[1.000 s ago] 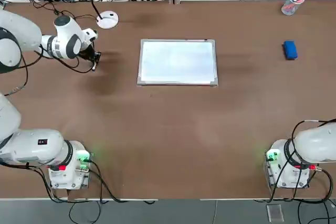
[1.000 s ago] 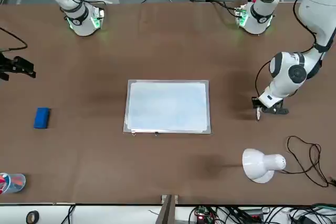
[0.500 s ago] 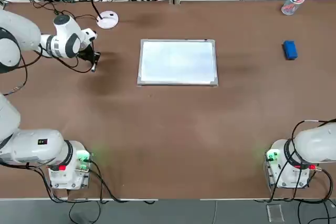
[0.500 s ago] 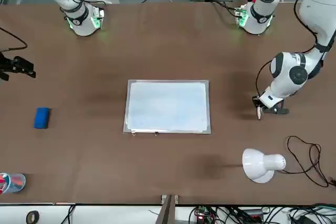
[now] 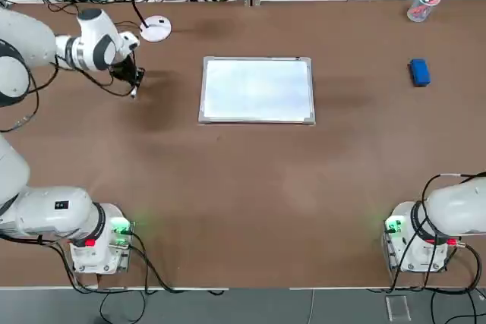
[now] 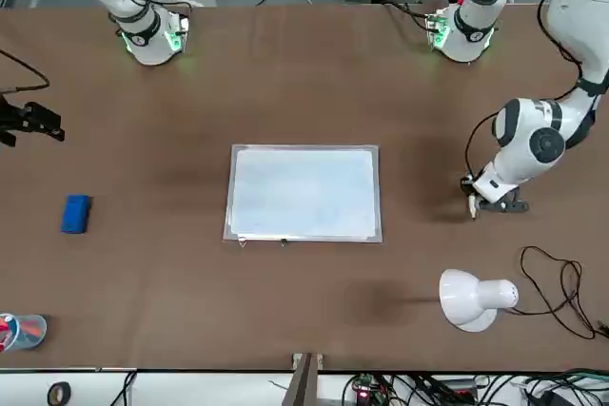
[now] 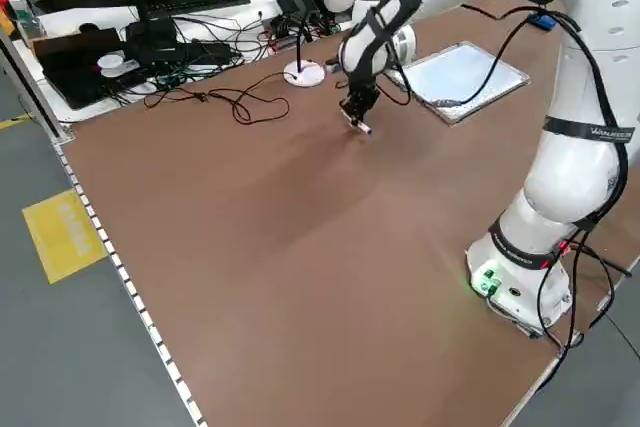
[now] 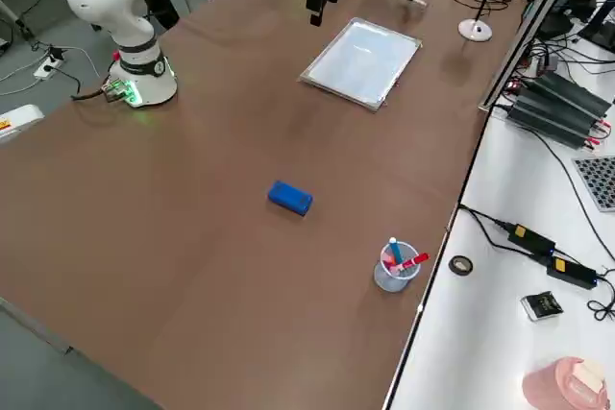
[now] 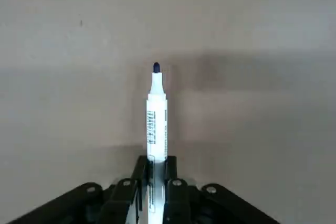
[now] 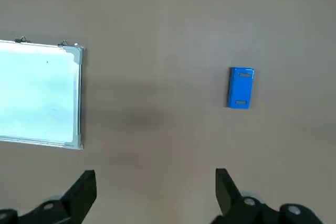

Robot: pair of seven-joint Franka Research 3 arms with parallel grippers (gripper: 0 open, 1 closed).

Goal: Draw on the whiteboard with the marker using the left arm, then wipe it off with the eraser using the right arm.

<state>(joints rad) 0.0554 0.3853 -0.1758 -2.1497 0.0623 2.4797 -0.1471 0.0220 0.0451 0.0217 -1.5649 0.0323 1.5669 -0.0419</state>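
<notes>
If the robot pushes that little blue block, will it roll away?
Probably not. The small blue rounded rectangular eraser lies flat on the brown table, so it would likely slide instead of rolling. It looks tiny beside the flat white silver-framed whiteboard, so it is probably light and may skid easily.

Count: 2 arms, left arm (image 5: 30, 43) and right arm (image 5: 456, 210). 1 whiteboard (image 5: 257, 89), 1 marker (image 9: 156, 114), 1 eraser (image 5: 419, 72), 1 clear cup (image 8: 392, 270) of pens, 1 desk lamp (image 6: 474, 298).
</notes>
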